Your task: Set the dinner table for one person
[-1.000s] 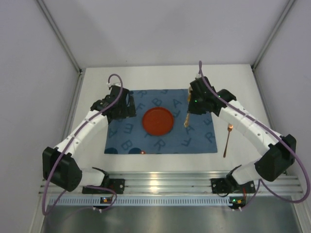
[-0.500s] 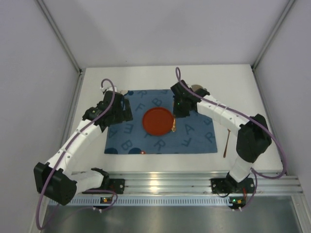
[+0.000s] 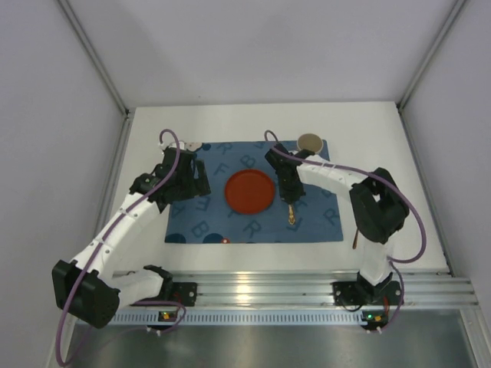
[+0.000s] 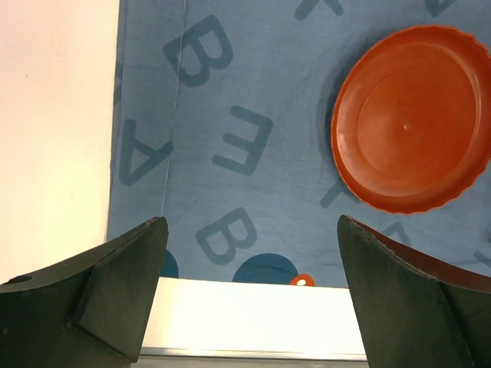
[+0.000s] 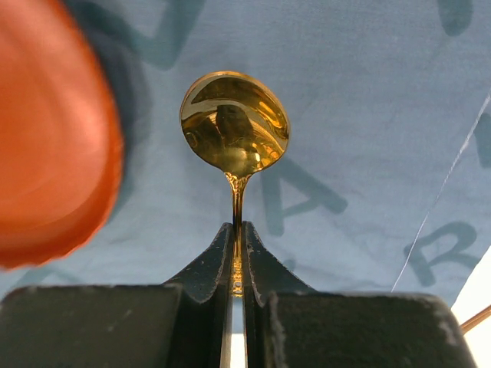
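The dinner table (image 3: 230,123) is a white tabletop with a blue letter-printed placemat (image 3: 314,222) on it. An orange-red plate (image 3: 250,192) sits at the mat's middle. My right gripper (image 3: 289,199) hovers just right of the plate, shut on the handle of a gold spoon (image 3: 291,218). In the right wrist view the spoon (image 5: 235,123) sticks out of that shut gripper (image 5: 238,234) over the mat, bowl forward, beside the blurred plate (image 5: 54,153). My left gripper (image 3: 186,186) is over the mat's left part, left of the plate (image 4: 414,130). That gripper (image 4: 249,253) is open and holds nothing.
A brown cup (image 3: 310,142) stands at the mat's far right corner. A gold fork (image 3: 354,241) lies on the table right of the mat, partly behind the right arm. A printed picture shows at the mat's far left corner. Grey walls close three sides.
The right arm has lowered the spoon toward the mat beside the plate, uncovering the cup. The left arm shifted slightly.
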